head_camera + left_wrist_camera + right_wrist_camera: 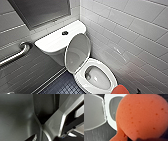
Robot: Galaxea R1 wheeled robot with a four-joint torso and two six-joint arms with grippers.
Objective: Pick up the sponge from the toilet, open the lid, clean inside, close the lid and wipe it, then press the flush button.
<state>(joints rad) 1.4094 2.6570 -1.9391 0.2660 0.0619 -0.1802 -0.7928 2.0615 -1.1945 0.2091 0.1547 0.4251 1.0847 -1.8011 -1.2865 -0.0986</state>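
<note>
Right gripper [141, 139], nearest the camera, appeared closed on the sponge [141, 116], though the orange foam hid its jaws. That sponge hung just beside the front rim of the toilet [80, 79], not yet inside the bowl. Beyond it, the lid [77, 53] stood raised, leaning back toward the tank, where the flush button [65, 32] sat. Cleaning well would likely mean lowering the sponge into the bowl and sweeping round its wall, clear of the upright lid.

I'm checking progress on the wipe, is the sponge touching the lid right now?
Apart. Head view: the lid stands raised near the tank; the open bowl lies between it and the sponge.
</note>
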